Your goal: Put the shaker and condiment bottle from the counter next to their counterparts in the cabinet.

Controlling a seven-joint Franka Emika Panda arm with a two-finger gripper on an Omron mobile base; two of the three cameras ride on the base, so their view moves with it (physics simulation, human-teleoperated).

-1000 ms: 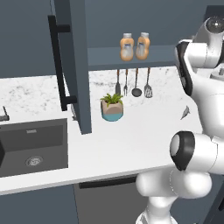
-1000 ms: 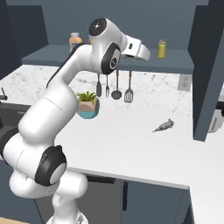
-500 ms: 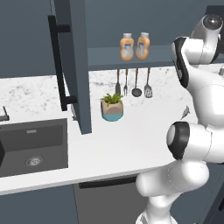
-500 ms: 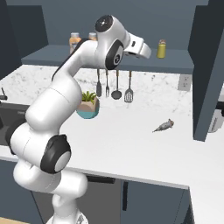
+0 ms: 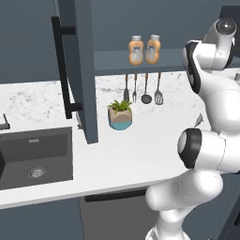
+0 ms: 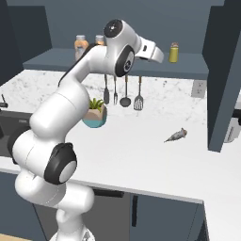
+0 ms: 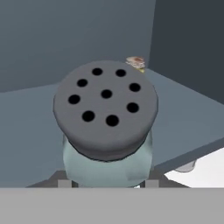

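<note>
Between the two dark finger tips of the gripper (image 7: 105, 183), clamped: the shaker (image 7: 106, 127), close against the hand camera. Pale teal-grey body, round, topped by a flat grey cap pierced with nine dark holes, one in the middle and eight ringed about it. Held up at shelf height inside the cabinet (image 6: 117, 66), over the slate-blue shelf board; beyond the cap, far along the shelf, a small blurred orange-and-pale shape, too small to name.

From the right base camera, hand end of the white arm reaching toward the right part of the shelf, close to the yellow-green shaker (image 6: 174, 52) with its dark cap. Shaker in the grip hidden there behind the hand. At the left end of the shelf, two orange bottles (image 5: 144, 49) standing side by side, whitish labels, beige caps.

Below the shelf, four dark utensils (image 6: 122, 92) hanging on the wall. On the counter (image 6: 141, 160), white with faint grey speckle: a small plant in a beige-and-teal pot (image 5: 120, 115), and well to its right a little grey object (image 6: 176, 135) lying flat. Dark sink (image 5: 35, 157) sunk in at the left. Cabinet door (image 5: 77, 70) swung open, long black bar handle (image 5: 63, 68) on its face.
</note>
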